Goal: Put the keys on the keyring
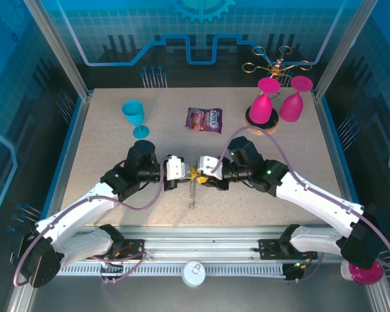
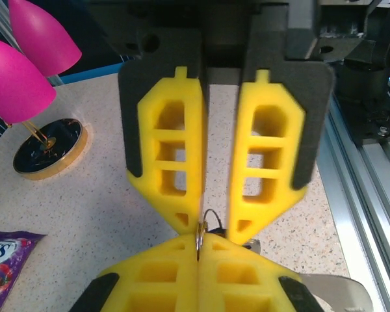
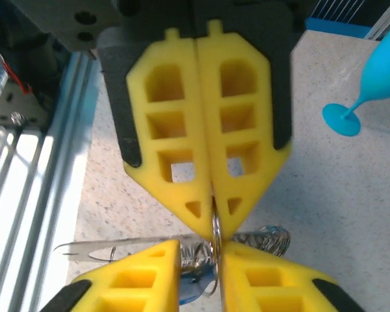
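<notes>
My two grippers meet tip to tip at the table's middle. My left gripper (image 1: 190, 174) (image 2: 199, 250) (image 3: 214, 227) is shut on a thin metal ring (image 3: 216, 237) of the keyring, whose beaded chain (image 1: 192, 195) (image 3: 268, 239) hangs down to the table. My right gripper (image 1: 199, 174) (image 3: 200, 250) (image 2: 214, 226) stands open around that ring, and one fingertip (image 2: 190, 221) touches it. The key's blue head (image 3: 194, 289) shows low in the gap between my right fingers. A flat silver strip (image 3: 117, 246) lies beside it.
A blue goblet (image 1: 135, 117) stands at the back left and a purple candy packet (image 1: 204, 119) at the back middle. Two pink goblets (image 1: 279, 103) hang upside down from a gold stand with a dark round base (image 1: 260, 120) at the back right. The metal rail (image 1: 201, 250) runs along the near edge.
</notes>
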Robot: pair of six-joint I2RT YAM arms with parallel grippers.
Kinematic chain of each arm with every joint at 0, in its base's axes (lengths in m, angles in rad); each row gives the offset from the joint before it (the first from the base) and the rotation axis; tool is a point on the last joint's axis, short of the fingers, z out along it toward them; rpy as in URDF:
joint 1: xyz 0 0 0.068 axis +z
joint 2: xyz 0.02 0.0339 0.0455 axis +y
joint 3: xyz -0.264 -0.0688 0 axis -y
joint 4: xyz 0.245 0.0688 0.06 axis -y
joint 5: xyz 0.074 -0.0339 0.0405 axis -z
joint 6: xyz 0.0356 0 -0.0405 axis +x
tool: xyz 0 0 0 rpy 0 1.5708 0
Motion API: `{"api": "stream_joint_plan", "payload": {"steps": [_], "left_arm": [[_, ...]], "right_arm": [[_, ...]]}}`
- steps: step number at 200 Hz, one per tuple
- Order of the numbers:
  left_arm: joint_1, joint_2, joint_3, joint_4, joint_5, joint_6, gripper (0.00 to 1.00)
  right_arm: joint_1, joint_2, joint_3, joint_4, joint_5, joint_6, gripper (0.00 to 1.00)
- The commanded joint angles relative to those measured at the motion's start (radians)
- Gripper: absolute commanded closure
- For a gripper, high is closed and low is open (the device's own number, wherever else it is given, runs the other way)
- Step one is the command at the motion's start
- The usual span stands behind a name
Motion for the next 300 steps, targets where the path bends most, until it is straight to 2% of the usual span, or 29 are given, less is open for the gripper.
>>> {"api": "stream_joint_plan", "payload": {"steps": [1, 25, 69, 93, 101, 117, 133, 165, 175, 185, 194, 206, 224, 262, 300], "left_arm": [[-0.008, -0.038, -0.041, 0.13, 0.091, -0.023, 1.0], [-0.007, -0.047, -0.061, 0.17, 0.137, -0.044, 1.0], [-0.008, -0.047, -0.057, 0.162, 0.148, -0.047, 1.0], [-0.008, -0.045, -0.059, 0.17, 0.153, -0.055, 1.0], [-0.008, -0.045, -0.059, 0.169, 0.153, -0.056, 1.0], [-0.007, -0.044, -0.061, 0.169, 0.145, -0.053, 1.0], [-0.008, -0.045, -0.061, 0.169, 0.143, -0.051, 1.0], [-0.008, -0.042, -0.061, 0.171, 0.145, -0.052, 1.0], [-0.008, -0.042, -0.061, 0.173, 0.147, -0.053, 1.0], [-0.007, -0.041, -0.06, 0.175, 0.146, -0.055, 1.0], [-0.007, -0.042, -0.06, 0.177, 0.132, -0.057, 1.0], [-0.007, -0.042, -0.056, 0.168, 0.1, -0.057, 0.76], [-0.01, -0.039, -0.026, 0.071, 0.044, 0.006, 0.71], [-0.031, -0.013, 0.052, -0.132, -0.063, 0.153, 0.76], [-0.039, 0.001, 0.086, -0.159, -0.076, 0.16, 0.93]], "right_arm": [[-0.036, -0.042, -0.094, 0.21, -0.124, 0.103, 0.74], [-0.032, -0.034, -0.107, 0.214, -0.123, 0.111, 0.78], [-0.036, -0.065, -0.151, 0.28, -0.144, 0.132, 0.79], [-0.04, -0.078, -0.157, 0.29, -0.16, 0.137, 0.85], [-0.041, -0.082, -0.162, 0.296, -0.165, 0.142, 0.84], [-0.046, -0.091, -0.169, 0.299, -0.178, 0.149, 0.75], [-0.05, -0.098, -0.172, 0.293, -0.181, 0.147, 0.74], [-0.052, -0.1, -0.173, 0.296, -0.192, 0.151, 0.84], [-0.053, -0.096, -0.17, 0.3, -0.201, 0.152, 0.9], [-0.052, -0.088, -0.162, 0.294, -0.206, 0.151, 1.0], [-0.052, -0.08, -0.146, 0.266, -0.196, 0.143, 1.0], [-0.05, -0.07, -0.111, 0.195, -0.172, 0.112, 1.0], [-0.03, -0.053, -0.041, 0.057, -0.122, 0.036, 1.0], [0.036, 0.027, 0.146, -0.187, -0.019, -0.079, 1.0], [0.114, 0.112, 0.279, -0.323, 0.078, -0.151, 1.0]]}}
